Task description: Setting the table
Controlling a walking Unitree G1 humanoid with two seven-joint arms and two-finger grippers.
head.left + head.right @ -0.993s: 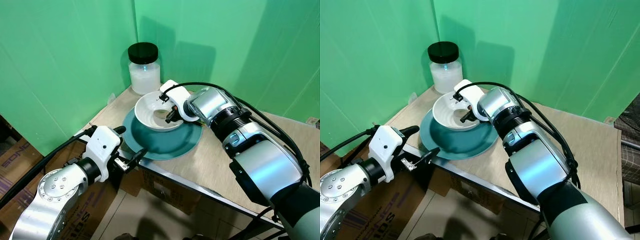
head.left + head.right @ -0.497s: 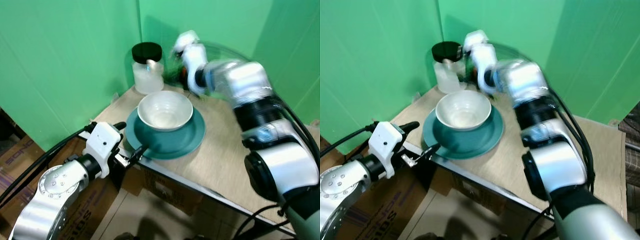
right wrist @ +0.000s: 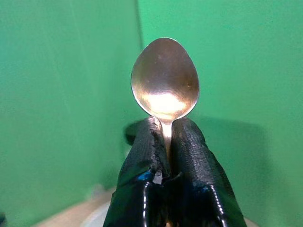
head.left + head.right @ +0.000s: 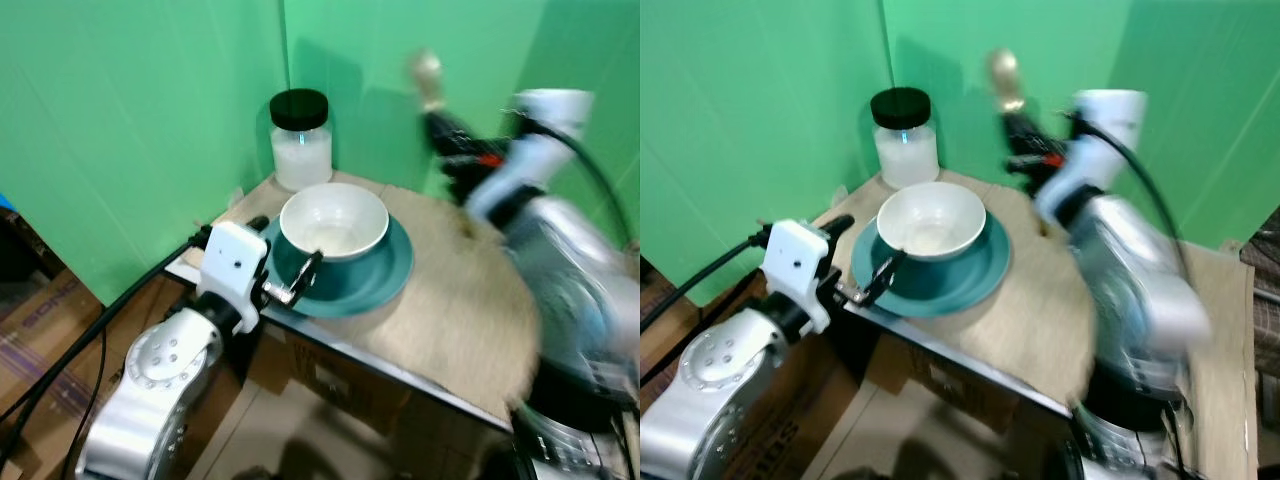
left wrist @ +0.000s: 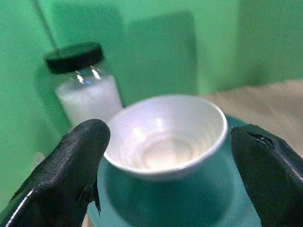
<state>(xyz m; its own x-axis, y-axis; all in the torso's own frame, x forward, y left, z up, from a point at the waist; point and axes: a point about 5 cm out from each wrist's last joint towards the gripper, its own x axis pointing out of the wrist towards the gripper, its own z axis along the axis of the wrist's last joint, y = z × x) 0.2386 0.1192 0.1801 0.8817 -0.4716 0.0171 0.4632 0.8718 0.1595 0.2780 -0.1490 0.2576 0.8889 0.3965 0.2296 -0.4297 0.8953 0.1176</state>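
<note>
The right end effector [image 3: 163, 156] is raised above the far side of the light wooden worktop [image 4: 455, 290], in the upper right of the left eye view, and it is blurred there. Its two black fingers [image 3: 142, 161] are pressed tight together on the neck of a small metal spoon [image 3: 164, 78], whose oval bowl stands upright above the fingertips against the green backdrop [image 4: 130, 120]. In the left eye view the spoon appears as a pale smear at the top centre-right, well apart from the dishes.

The left end effector [image 5: 165, 156] sits at the near left edge of the worktop, in the lower left of the head views. Its black fingers [image 5: 71, 175] are spread wide, one on each side of the wrist picture, and nothing lies between them. They frame the dishes without touching them, as far as can be made out.

A white ceramic bowl [image 4: 333, 222] rests upright on a round teal plate [image 4: 385, 280], slightly toward the plate's far left, in the centre of the left eye view. Just behind them, in the corner by the backdrop, stands a clear glass jar with a black lid [image 4: 301, 140], holding something white. Brown cardboard boxes [image 4: 40, 330] lie on the floor at the lower left.
</note>
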